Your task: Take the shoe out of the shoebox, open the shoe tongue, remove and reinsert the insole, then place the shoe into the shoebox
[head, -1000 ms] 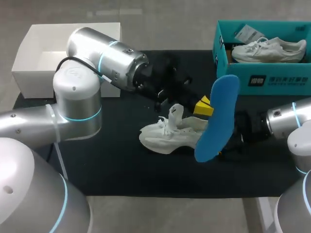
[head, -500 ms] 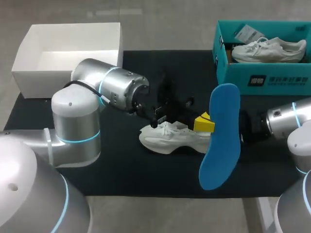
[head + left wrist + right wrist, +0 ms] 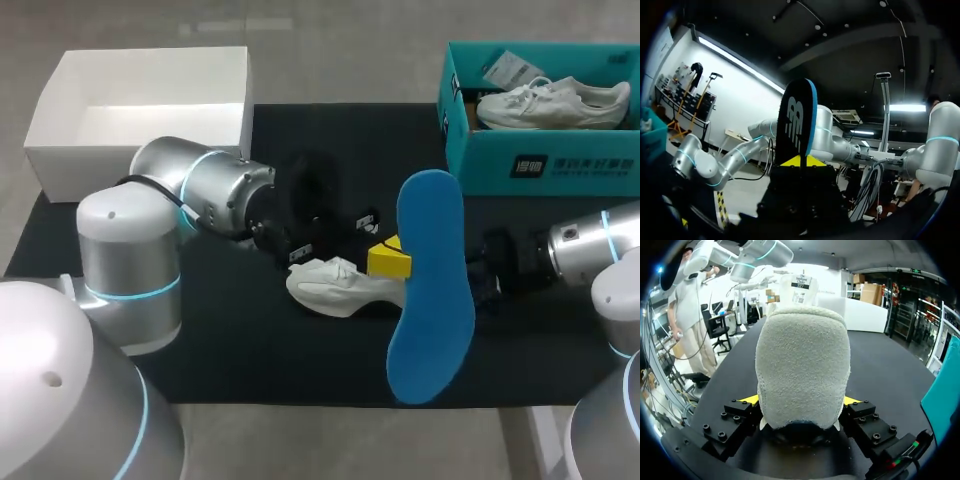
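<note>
Pinching the long blue foam insole [image 3: 430,290] upright, the left gripper [image 3: 800,162] is clamped on it high above the white knit sneaker [image 3: 335,285]. The right gripper [image 3: 800,401] clasps the sneaker's heel on the black mat [image 3: 250,350]. Shoe and insole are out, so I judge reinsertion and boxing remain. The teal cardboard shoebox [image 3: 560,165] holds another white lace-up sneaker [image 3: 550,103]; the white open box [image 3: 150,70] stands beyond the left arm.

Insole [image 3: 796,120]: pale logo mark on its dark underside; no words legible.
Teal shoebox [image 3: 490,165]: black logo block and dark printed characters on its front wall, too small to read.
Paper tag [image 3: 512,68]: inside the Teal shoebox, print illegible.
</note>
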`<state>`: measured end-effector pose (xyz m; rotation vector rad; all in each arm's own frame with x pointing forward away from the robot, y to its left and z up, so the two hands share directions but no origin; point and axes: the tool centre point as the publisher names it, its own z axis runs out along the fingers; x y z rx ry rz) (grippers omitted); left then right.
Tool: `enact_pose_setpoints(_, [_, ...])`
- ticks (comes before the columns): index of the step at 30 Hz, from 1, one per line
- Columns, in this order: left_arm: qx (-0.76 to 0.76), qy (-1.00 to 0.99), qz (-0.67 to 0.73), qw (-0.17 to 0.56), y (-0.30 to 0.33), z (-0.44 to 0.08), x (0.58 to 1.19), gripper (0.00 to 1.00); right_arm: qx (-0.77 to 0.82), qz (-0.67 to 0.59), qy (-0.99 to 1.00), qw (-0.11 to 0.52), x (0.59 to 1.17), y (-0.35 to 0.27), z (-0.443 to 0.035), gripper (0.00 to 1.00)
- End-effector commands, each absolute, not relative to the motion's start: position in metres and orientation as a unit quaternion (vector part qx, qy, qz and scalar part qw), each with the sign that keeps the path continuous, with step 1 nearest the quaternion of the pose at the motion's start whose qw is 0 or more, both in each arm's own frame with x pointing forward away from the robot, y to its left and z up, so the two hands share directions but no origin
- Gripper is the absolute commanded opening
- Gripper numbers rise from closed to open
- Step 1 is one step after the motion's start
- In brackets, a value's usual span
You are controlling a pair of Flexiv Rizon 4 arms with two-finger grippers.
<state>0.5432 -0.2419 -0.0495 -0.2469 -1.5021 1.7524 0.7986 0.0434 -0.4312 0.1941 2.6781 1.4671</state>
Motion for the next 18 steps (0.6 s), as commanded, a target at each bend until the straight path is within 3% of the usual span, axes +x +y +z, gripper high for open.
enact_pose_setpoints(1, [-0.087, -0.588, 0.692, 0.411, -0.236, -0.043, 0.539, 0.0, 0.064, 0.478, 0.875, 0.042, 0.798, 0.044, -0.434, 0.0])
enact_pose_setpoints(18, [-0.018, -0.597, 0.664, 0.451, -0.203, -0.024, 0.506, 0.0, 0.064, 0.478, 0.875, 0.042, 0.798, 0.044, -0.434, 0.0])
